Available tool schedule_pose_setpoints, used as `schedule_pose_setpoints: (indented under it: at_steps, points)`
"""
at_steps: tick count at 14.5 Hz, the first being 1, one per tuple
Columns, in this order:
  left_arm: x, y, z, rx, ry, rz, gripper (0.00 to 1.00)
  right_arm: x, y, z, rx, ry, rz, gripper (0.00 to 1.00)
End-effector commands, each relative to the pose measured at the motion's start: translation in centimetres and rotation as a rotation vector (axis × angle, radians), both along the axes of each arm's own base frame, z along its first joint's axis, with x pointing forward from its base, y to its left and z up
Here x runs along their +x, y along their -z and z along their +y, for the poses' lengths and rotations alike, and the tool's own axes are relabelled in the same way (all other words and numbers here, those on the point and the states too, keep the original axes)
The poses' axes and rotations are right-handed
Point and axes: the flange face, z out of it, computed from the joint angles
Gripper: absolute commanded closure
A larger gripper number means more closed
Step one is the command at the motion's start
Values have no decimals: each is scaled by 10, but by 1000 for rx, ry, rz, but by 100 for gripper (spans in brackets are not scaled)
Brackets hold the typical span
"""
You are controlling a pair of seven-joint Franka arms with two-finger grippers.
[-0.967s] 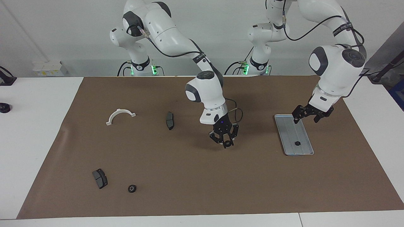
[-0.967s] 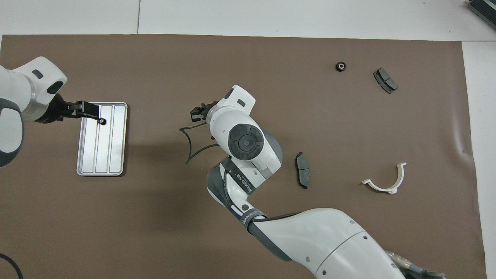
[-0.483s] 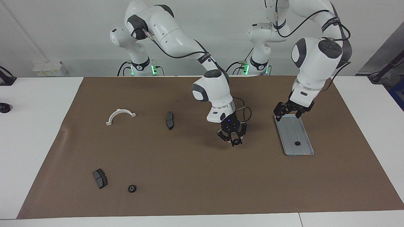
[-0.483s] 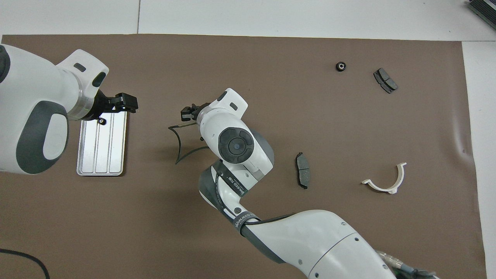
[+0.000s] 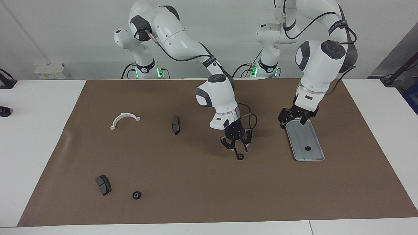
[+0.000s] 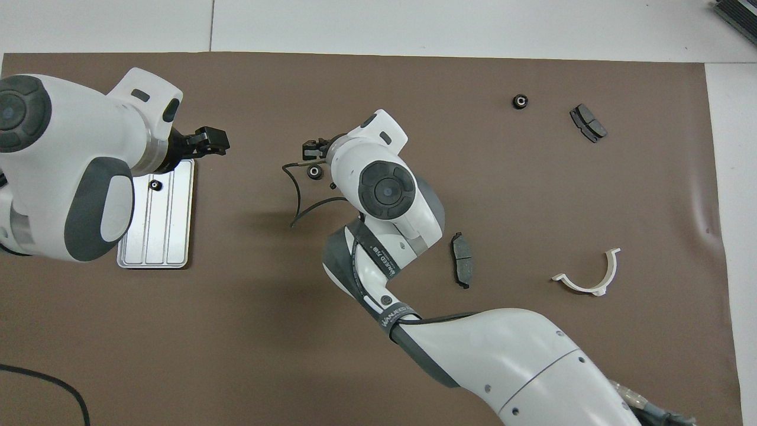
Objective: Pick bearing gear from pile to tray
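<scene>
Facing view: brown mat (image 5: 196, 182) covers the table. Right gripper (image 5: 237, 148) hangs mid-mat, fingers parted, holding nothing; a small black gear (image 5: 240, 157) lies on the mat just under its tips, free. Left gripper (image 5: 291, 120) by the tray's (image 5: 302, 133) camera-side end, fingers spread, empty. One gear in tray (image 5: 307, 148); another, the far gear (image 5: 136, 195), sits toward the right arm's end. Overhead view: arm band (image 6: 378, 271) lettering unreadable.
</scene>
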Motion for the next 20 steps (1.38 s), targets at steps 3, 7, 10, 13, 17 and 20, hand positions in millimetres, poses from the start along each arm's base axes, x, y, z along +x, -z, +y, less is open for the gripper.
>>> schedule_pose_setpoints:
  at_steps: [3,7,10,13,17,20]
  points:
    - [8,59,-86,20,-204,-32,0,33,-46,-121,-127,51,127,52]
    - [0,117,-139,40,-350,-19,0,61,-23,-249,-227,15,183,52]
    - [0,144,-154,40,-390,-14,0,73,-13,-332,-269,1,197,52]
    - [4,151,-157,-7,-436,-35,0,80,6,-368,-289,-20,161,50]
    - [17,164,-164,-18,-431,-46,3,97,55,-355,-218,6,47,45]
    - [16,171,-166,-30,-453,-46,29,97,61,-343,-210,-8,29,43]
